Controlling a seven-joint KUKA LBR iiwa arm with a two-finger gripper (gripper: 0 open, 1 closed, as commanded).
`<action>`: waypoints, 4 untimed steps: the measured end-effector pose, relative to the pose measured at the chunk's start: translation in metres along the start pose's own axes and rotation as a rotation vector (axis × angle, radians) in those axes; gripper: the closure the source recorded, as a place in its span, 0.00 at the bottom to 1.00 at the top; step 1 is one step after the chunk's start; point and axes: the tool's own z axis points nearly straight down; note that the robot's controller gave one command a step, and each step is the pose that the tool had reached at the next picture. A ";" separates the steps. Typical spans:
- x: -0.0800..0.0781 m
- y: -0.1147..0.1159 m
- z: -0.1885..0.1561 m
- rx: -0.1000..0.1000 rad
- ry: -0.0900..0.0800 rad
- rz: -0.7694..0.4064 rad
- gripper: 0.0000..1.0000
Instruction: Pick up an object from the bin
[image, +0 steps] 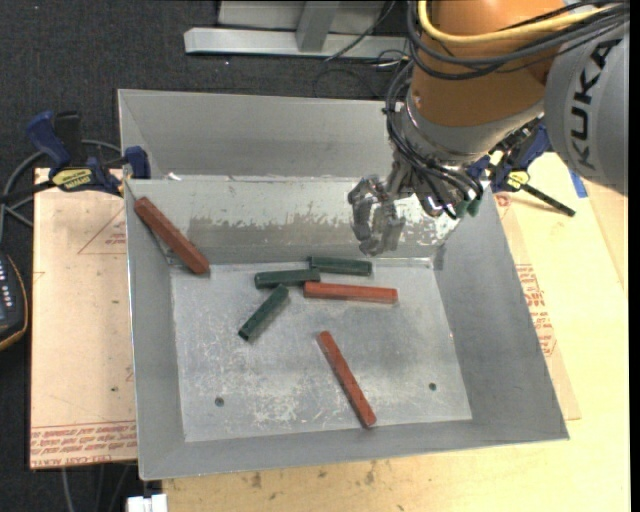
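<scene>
Reaching in from the right of the camera view, my arm (480, 90) bends down over the back right part of the grey metal bin (300, 450), with its orange cover and cable bundle above the wrist. The pincer (377, 228) points downward close to the back wall. I cannot tell how far open it stands.

Contents, front to back:
- A long red-brown bar (347, 379) lies diagonally on the floor, apart from the others.
- A slanted dark green bar (263, 314) lies left of centre.
- A level red-brown bar (350, 293) lies mid-floor.
- A middle dark green bar (288, 279) meets the slanted one at its upper end.
- The rear dark green bar (340, 266) lies flat, nearest to the pincer and just in front of its tip.
- A leaning red-brown bar (172, 236) rests against the left wall, well apart from the pincer.
</scene>
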 end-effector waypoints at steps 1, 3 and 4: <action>0.001 -0.036 0.091 -0.002 0.013 -0.184 1.00; 0.022 -0.030 0.262 -0.004 0.014 -0.084 0.00; -0.035 0.028 0.247 -0.003 0.000 -0.162 0.00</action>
